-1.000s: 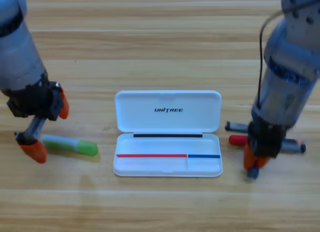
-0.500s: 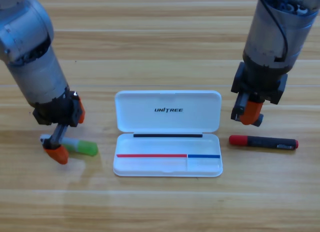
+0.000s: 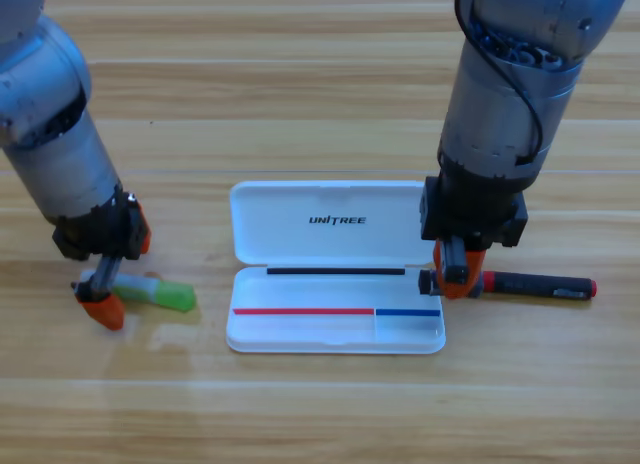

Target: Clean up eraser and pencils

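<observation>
Two pencils still on the counter (image 3: 320,84) | white case (image 3: 335,269) open at centre to receive them | left hand (image 3: 105,289) at 9 o'clock astride mint pencil (image 3: 160,293), unclenched, now nearer | right hand (image 3: 455,274) at 3 o'clock, carrying the eraser (image 3: 428,281), has swung in from farther out, above red-black pencil (image 3: 535,285).

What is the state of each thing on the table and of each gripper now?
White case: open, lid back flat, nothing added inside.
Green-ended pencil: lying on the table left of the case.
Red-and-black pencil: lying right of the case.
Left gripper: down at the green-ended pencil's pale end.
Right gripper: at the case's right edge, by the red-and-black pencil's end.
</observation>
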`<state>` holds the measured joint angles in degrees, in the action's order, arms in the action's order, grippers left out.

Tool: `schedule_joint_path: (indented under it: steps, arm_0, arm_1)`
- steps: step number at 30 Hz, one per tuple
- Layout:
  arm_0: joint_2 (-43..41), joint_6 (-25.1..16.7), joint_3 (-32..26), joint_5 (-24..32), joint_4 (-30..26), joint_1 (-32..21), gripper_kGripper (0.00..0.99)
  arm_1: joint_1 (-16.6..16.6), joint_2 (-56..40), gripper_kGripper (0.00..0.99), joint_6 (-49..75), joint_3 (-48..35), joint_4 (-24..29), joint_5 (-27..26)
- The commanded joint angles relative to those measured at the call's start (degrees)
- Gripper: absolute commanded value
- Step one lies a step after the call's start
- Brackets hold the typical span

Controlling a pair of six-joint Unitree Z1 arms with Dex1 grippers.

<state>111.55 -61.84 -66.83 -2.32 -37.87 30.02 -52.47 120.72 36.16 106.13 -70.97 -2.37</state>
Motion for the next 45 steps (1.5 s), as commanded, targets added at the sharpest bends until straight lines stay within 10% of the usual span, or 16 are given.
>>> schedule_joint_path:
  steps: [1,21,27,45]
  arm_0:
    - [2.53,-0.12,2.40,-0.49,2.18,-0.93,0.916]
    - [3.23,-3.73,3.63,-0.93,3.94,-0.76,0.502]
    - [2.62,-4.96,3.10,-2.16,3.94,-0.41,0.009]
    - [-0.02,-1.44,-0.06,-2.60,-1.95,0.12,0.000]
  arm_1:
    - [-1.76,5.85,0.000,2.95,0.04,-0.31,-0.44]
    - [-2.11,11.03,0.000,8.31,3.21,2.86,-0.71]
    - [-2.11,12.96,0.000,8.23,3.82,3.73,-0.44]
    - [-2.02,14.28,0.000,8.23,4.61,4.17,0.87]
